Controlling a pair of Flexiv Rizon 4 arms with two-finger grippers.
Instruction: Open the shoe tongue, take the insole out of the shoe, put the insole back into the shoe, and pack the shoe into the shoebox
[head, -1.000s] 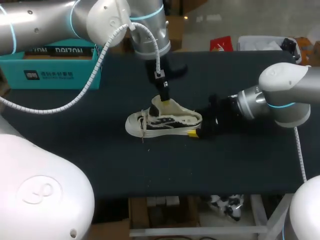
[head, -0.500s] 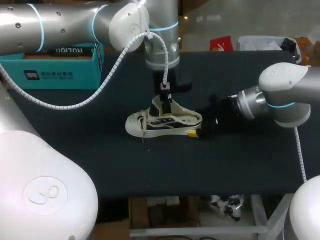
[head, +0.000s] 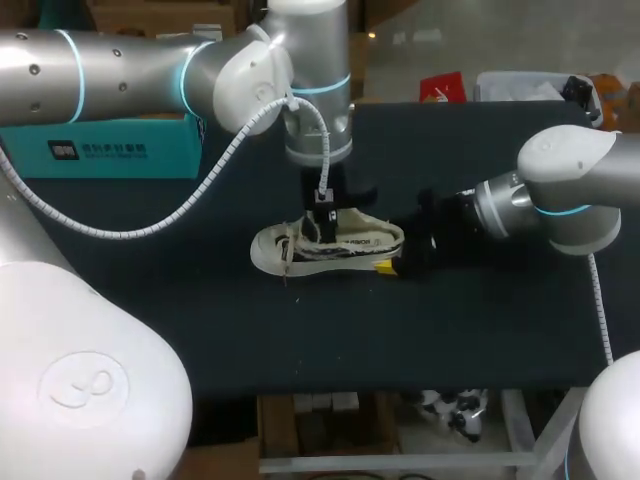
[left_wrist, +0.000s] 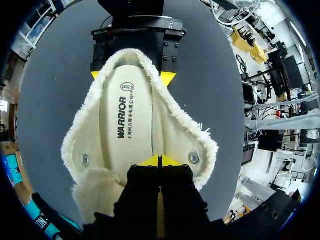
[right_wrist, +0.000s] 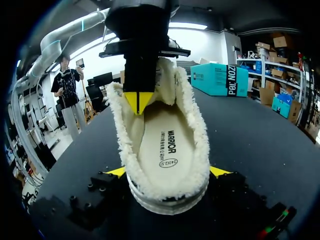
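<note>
Robotics lab: left arm (head: 120, 65) and right arm (head: 570, 190) flank a black table (head: 200, 320).

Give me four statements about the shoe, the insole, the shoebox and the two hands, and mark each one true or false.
1. The insole lies inside the shoe. True.
2. The left hand has its fingertips spread wide apart. False: they are closed together, just above the insole.
3. The right hand holds the shoe's heel with one finger on each side. True.
4. The shoe is packed in the shoebox. False: it stands upright on the table, and the shoebox sits apart at the table's far left.
</note>
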